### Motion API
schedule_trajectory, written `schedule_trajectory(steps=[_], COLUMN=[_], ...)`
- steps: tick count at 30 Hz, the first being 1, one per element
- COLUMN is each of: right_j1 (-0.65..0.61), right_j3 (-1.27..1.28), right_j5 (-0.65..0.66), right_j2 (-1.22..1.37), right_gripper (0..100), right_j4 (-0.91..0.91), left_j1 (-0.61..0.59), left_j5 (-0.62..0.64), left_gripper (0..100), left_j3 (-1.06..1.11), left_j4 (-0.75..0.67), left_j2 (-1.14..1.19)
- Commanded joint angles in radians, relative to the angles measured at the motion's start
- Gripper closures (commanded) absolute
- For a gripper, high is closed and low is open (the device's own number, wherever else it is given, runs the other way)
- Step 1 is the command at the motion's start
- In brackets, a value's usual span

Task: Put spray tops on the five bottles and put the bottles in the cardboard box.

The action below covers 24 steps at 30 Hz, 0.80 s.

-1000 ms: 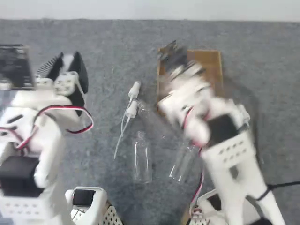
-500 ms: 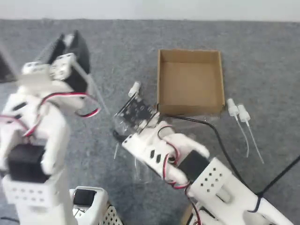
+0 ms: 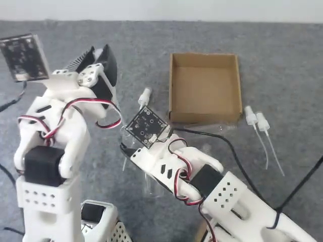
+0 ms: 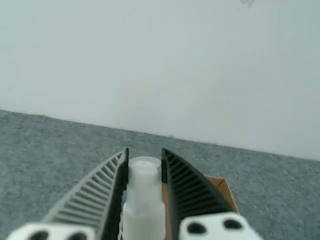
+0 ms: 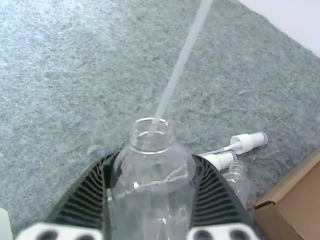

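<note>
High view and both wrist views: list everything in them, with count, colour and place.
cardboard box: one, brown, open, on the carpet.
loose spray tops: four, white, two at each side of the box.
held bottle: one, clear, in right gripper.
held spray top: one, white, in left gripper, tube at held bottle's mouth.
loose bottles: several, clear, one beside two tops.
carpet: grey.
left gripper: black, shut, raised.
right gripper: black, shut, lower.

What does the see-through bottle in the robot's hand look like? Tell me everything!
The bottle is clear plastic with round shoulders and a short open neck, no top on yet. The right hand's black ridged fingers grip its sides above grey carpet. A thin white tube dips into its mouth.
</note>
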Motion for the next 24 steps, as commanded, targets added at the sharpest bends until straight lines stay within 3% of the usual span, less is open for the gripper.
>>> schedule_trajectory(steps=[1,8,13,18,24], right_j1=[-0.004,0.004,0.093,0.142,0.142], right_j3=[-0.012,0.038,0.071,0.127,0.193], right_j5=[-0.014,-0.006,-0.021,-0.229,-0.242], right_j2=[-0.047,-0.059,-0.087,-0.064,-0.065], right_gripper=[99.3,99.3,99.3,99.3,99.3], right_j4=[-0.022,-0.03,-0.182,-0.352,-0.455], left_j1=[0.003,0.008,0.028,0.109,0.12], left_j5=[0.005,-0.018,-0.091,-0.19,-0.196], left_gripper=[99,99,99,99,99], left_j3=[0.016,0.128,0.174,0.262,0.337], left_j4=[-0.028,-0.025,0.025,0.028,0.005], left_j2=[-0.02,-0.021,-0.064,-0.114,-0.129])
